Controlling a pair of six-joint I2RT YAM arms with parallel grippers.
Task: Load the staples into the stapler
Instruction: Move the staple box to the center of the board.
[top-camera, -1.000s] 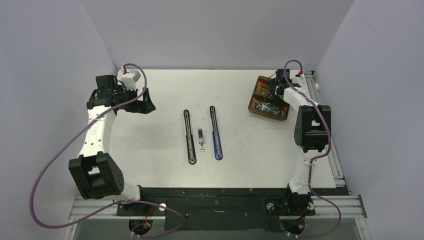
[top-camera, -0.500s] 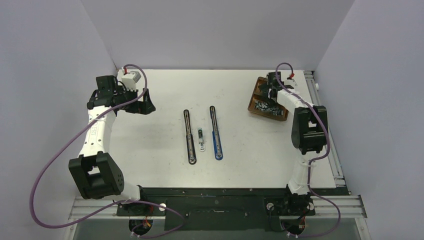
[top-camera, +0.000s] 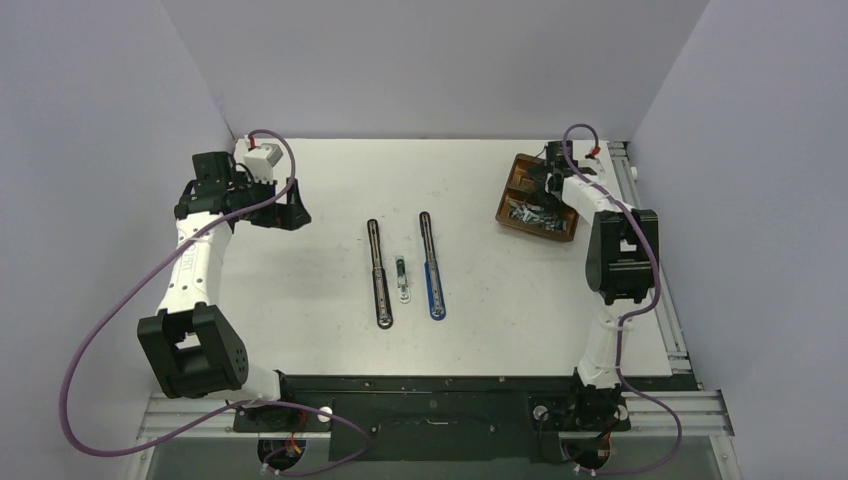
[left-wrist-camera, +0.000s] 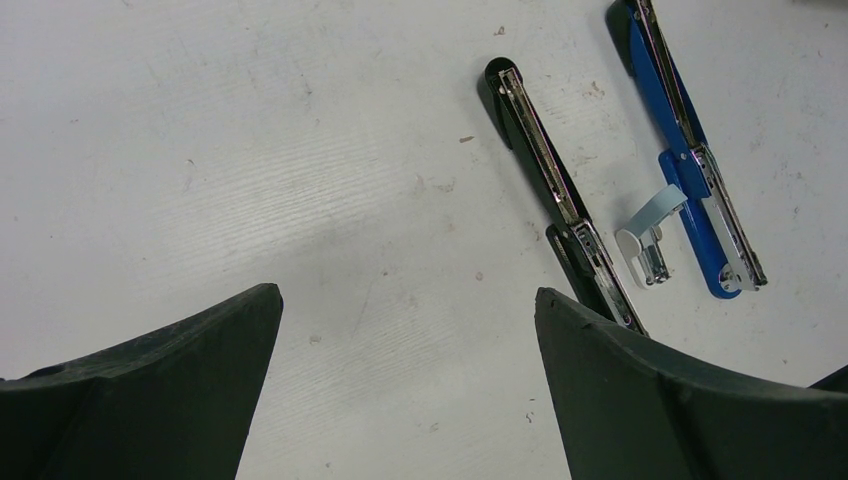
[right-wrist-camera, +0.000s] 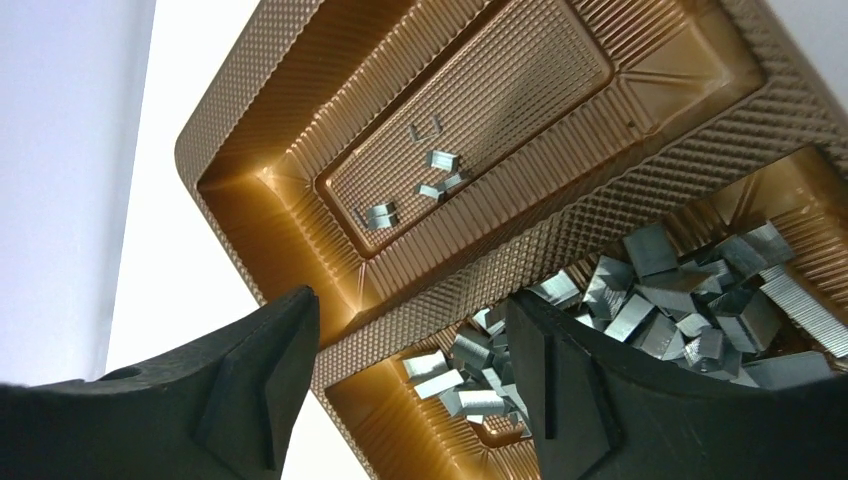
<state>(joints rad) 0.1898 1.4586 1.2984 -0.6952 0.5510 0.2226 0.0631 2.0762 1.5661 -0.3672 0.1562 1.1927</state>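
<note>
Overhead, two long staplers lay swung open flat near the middle of the surface, side by side and apart: one black stapler on the left, one blue stapler on the right. Each ran lengthwise from the far edge toward the near edge. Between them lay one small pale stapler, also swung open. It was closer to the black stapler than to the blue one, and touched neither.

One brown tray with two compartments sat at the far right corner. The staples were heaped in the compartment closer to the near edge, too many and too tangled to count. The other compartment held only about five loose bits, scattered on its ribbed floor.

The right fingers hung over the tray, above the ridge between the two compartments. They were spread apart and nothing was gripped between them.

The left fingers hovered above bare surface toward the far left corner, well apart from the staplers. They were spread wide and held nothing.
</note>
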